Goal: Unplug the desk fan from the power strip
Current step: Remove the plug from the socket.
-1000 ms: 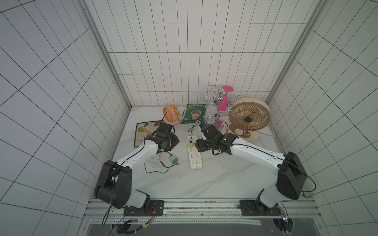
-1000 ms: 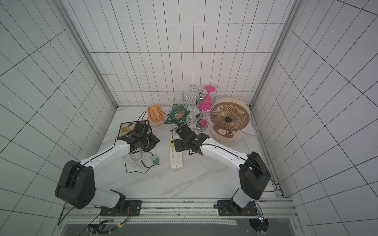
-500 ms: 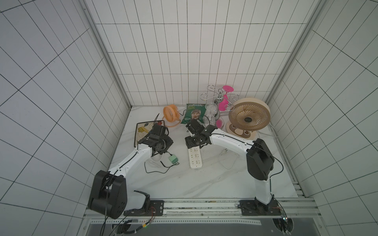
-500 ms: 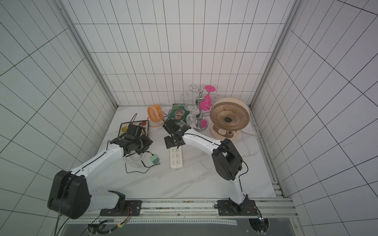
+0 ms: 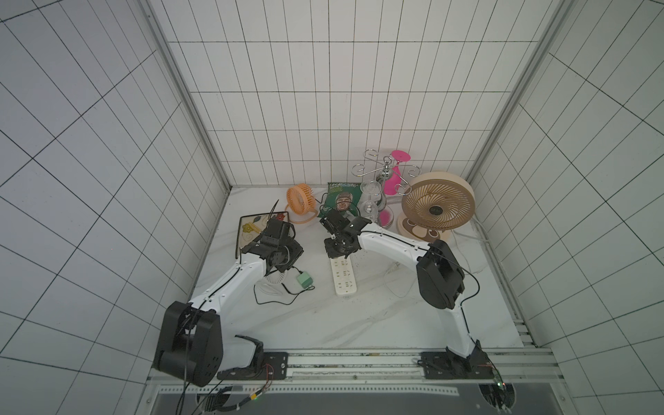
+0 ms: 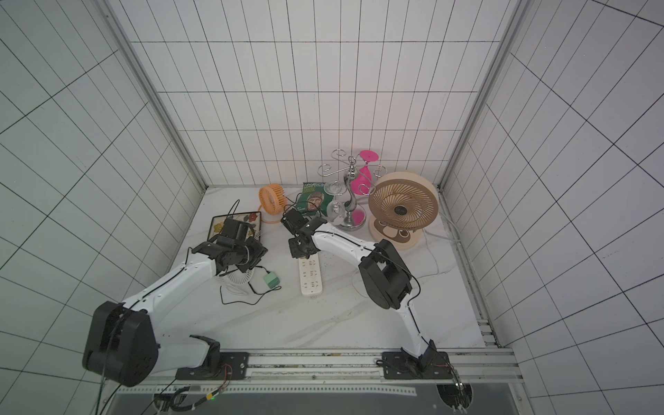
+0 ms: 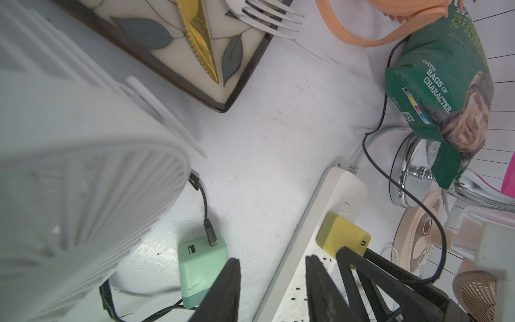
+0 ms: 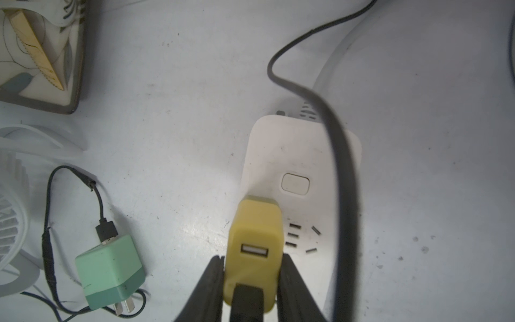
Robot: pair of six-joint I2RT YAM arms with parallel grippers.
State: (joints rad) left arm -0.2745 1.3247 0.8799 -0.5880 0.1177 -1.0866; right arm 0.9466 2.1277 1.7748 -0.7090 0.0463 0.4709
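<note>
The white power strip [image 5: 344, 275] [image 6: 311, 278] lies mid-table. A yellow USB adapter [image 8: 255, 228] [image 7: 341, 238] is plugged into its far end. A black cable [image 8: 341, 167] runs from the adapter toward the orange desk fan [image 5: 301, 199] [image 6: 271, 199] at the back. My right gripper [image 8: 252, 259] [image 5: 339, 248] is shut on the yellow adapter, one finger on each side. In both top views the gripper hides the adapter. My left gripper [image 7: 273, 260] [image 5: 287, 257] hangs open and empty over the table, between a green adapter [image 7: 202, 259] and the strip.
The green adapter [image 5: 304, 279] lies loose, cabled to a small white fan [image 5: 275, 280] under my left arm. A patterned tray [image 5: 248, 219] is at the left. A green bag [image 5: 341, 199], a glass rack [image 5: 386, 172] and a big beige fan [image 5: 436, 206] stand at the back.
My right arm swung left over the far end of the strip and its jaws closed on the yellow adapter. My left arm shifted slightly to the left.
</note>
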